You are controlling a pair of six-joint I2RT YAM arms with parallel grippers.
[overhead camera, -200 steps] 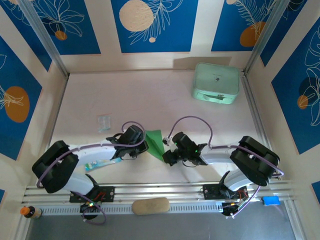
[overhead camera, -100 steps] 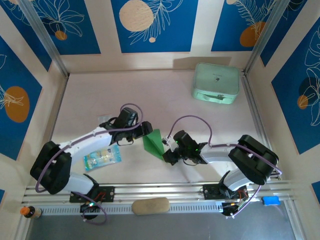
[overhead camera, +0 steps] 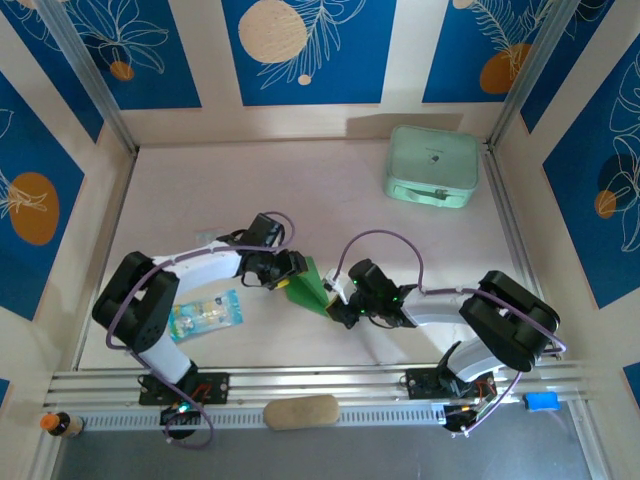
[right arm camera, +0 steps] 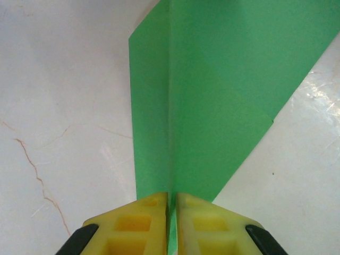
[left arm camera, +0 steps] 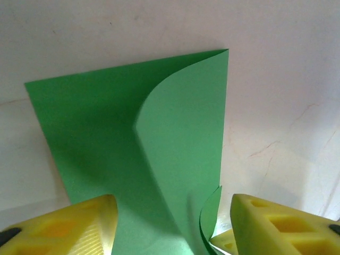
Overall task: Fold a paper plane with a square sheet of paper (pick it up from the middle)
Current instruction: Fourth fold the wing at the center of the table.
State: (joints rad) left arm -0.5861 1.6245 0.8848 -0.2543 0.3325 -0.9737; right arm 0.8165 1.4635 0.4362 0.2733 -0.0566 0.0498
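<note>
The bright green square sheet of paper lies at mid-table, folded along a centre crease into a pointed wedge, partway to a paper plane. My right gripper is shut on the crease at the paper's near right end. In the right wrist view the yellow fingers pinch the upright fold of the sheet. My left gripper is at the paper's upper left, open. In the left wrist view its jaws straddle the sheet, whose loose flap curls upward between them.
A pale mint-green case sits at the back right. A clear packet with blue print lies left of the paper, under the left arm. A tan oblong pad rests on the front rail.
The left arm swung away, uncovering the packet, and came back to the paper's upper left with its jaws now apart. The right gripper kept its hold.
</note>
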